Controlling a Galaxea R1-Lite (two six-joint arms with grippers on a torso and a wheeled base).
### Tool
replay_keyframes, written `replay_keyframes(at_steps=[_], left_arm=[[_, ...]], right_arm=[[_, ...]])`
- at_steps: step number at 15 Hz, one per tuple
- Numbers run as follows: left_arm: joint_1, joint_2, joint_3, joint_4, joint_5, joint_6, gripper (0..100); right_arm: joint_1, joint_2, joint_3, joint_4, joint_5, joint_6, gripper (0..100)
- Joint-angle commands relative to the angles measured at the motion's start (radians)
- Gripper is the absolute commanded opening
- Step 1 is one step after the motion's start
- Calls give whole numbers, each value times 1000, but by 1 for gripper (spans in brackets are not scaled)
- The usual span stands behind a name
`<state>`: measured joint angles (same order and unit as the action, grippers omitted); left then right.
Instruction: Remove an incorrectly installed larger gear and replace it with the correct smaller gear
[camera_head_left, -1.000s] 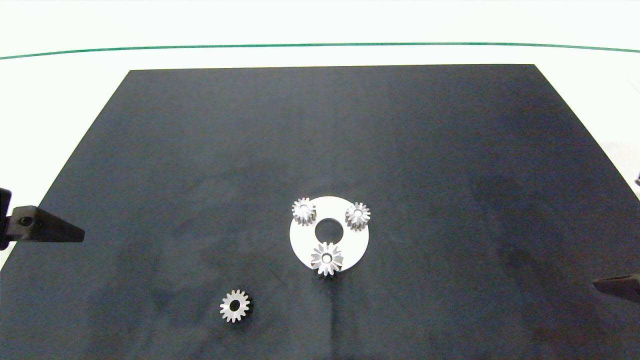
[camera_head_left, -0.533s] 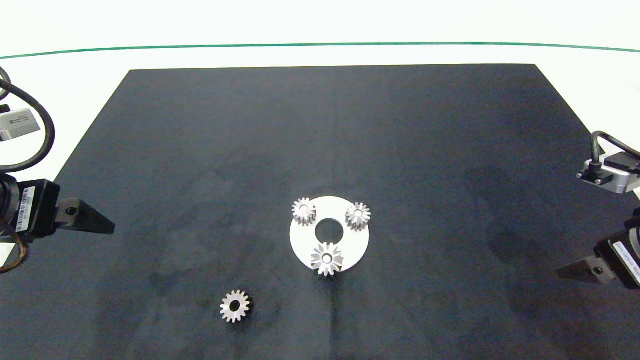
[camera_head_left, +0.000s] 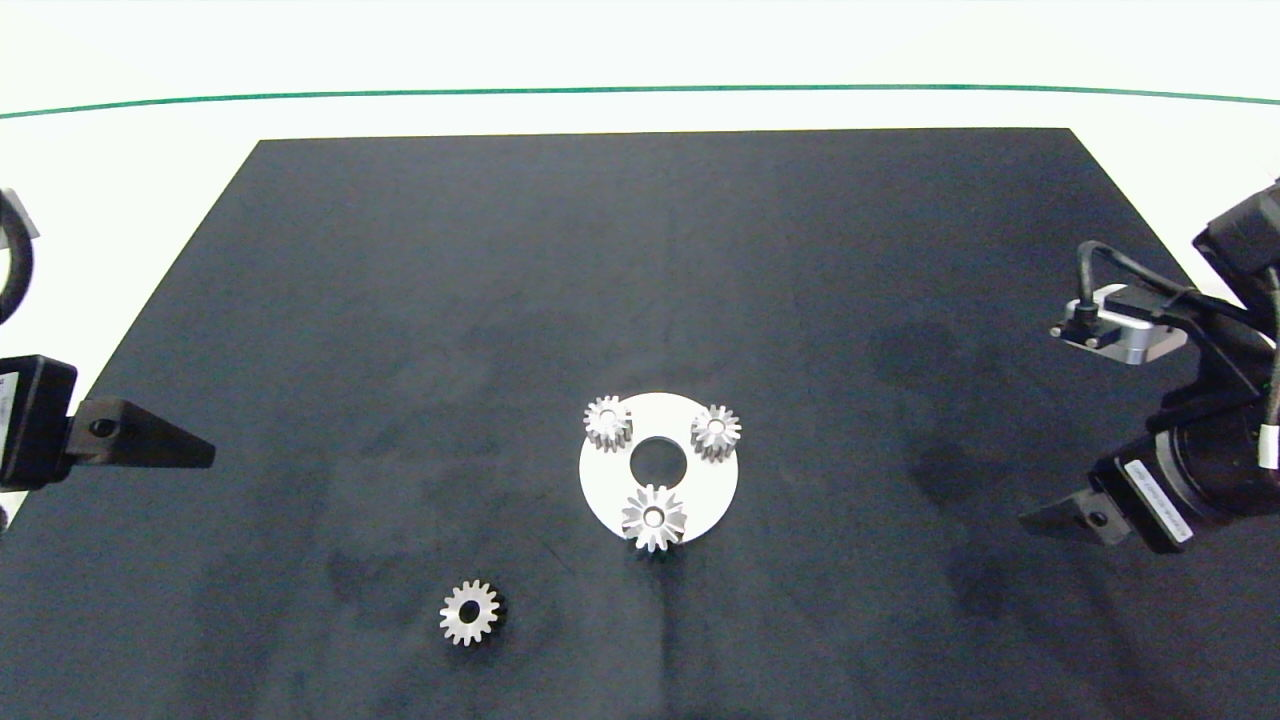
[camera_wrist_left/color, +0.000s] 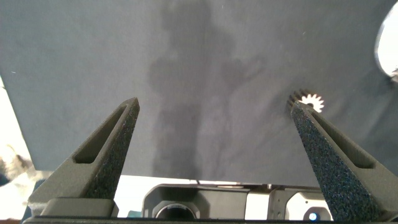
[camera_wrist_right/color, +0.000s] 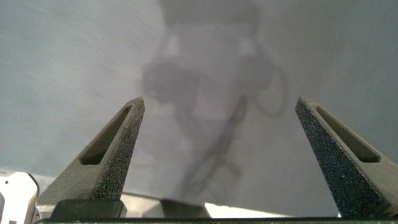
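A: Where are the two arms?

B: The left gripper (camera_head_left: 190, 452) comes in low from the left edge of the dark mat (camera_head_left: 660, 260), pointing toward the middle; in the left wrist view its fingers (camera_wrist_left/color: 102, 155) stand wide apart, with nothing between them. The right gripper (camera_head_left: 1045, 522) is over the right side of the mat, angled toward the centre; its fingers (camera_wrist_right/color: 115, 149) are also spread apart and hold nothing — under them only bare mat and the arm's shadow.

A: What is around them, and is something in the way?

B: Both grippers are well apart from the gears; the mat between them and the white disc (camera_head_left: 705, 490) is free. The mat lies on a white table (camera_head_left: 640, 50) with a thin green line (camera_head_left: 640, 89) across it.

A: And what sits on the disc?

B: The disc has a round hole in the middle; three gears sit around it. The larger gear (camera_head_left: 654, 517) is on the near rim; two small gears (camera_head_left: 608, 422) are on the far side, left and right of the hole. The smaller gear (camera_head_left: 469, 612) lies flat on the mat, near and to the left of the disc, not touching it; the left wrist view shows it just beside one fingertip.
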<state>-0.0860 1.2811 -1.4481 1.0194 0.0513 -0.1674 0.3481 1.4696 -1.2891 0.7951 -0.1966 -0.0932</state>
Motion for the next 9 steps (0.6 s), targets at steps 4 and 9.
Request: replay_keyframes(at_steps=[4, 9], left_arm=[[-1, -86, -6, 2, 1, -1, 100], [-1, -128, -21, 5, -1, -1, 100]], right_arm=[[381, 83, -70, 88, -116, 10, 100], [519, 150, -131, 102, -173, -106, 100]])
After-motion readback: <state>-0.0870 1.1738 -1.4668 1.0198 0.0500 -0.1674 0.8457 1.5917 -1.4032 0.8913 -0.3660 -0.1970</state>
